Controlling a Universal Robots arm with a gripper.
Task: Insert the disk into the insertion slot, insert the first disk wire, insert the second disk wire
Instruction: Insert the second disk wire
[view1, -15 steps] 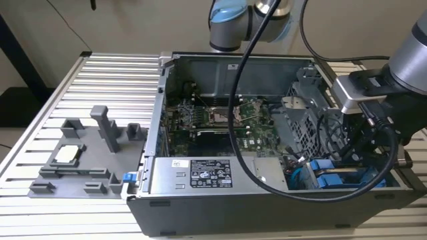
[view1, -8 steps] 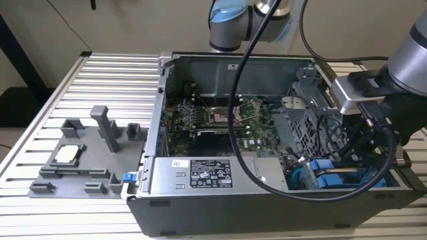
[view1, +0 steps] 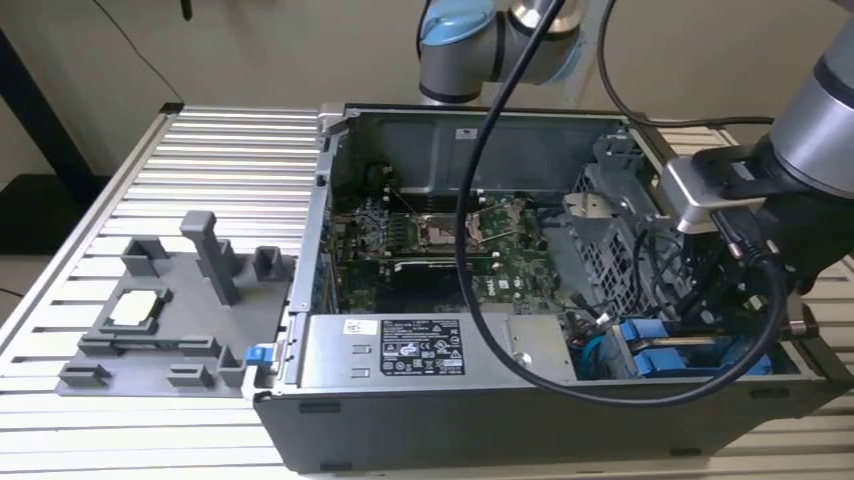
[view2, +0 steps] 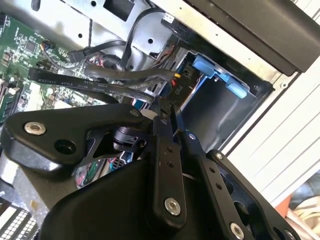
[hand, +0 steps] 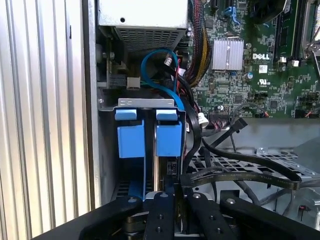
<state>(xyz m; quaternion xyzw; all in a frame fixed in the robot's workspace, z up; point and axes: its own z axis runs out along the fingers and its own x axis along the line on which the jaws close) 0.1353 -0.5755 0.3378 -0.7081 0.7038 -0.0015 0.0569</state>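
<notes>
disk (hand: 168, 139) | seated in bay | gripper (hand: 172, 192) just beside, closed

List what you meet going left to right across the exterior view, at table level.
Grey fixture block on the slatted table → open computer case → labelled power supply → blue disk carriers → the arm's gripper.

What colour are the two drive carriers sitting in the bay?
Bright blue, clearest in the first wrist view: drive carriers.
</notes>
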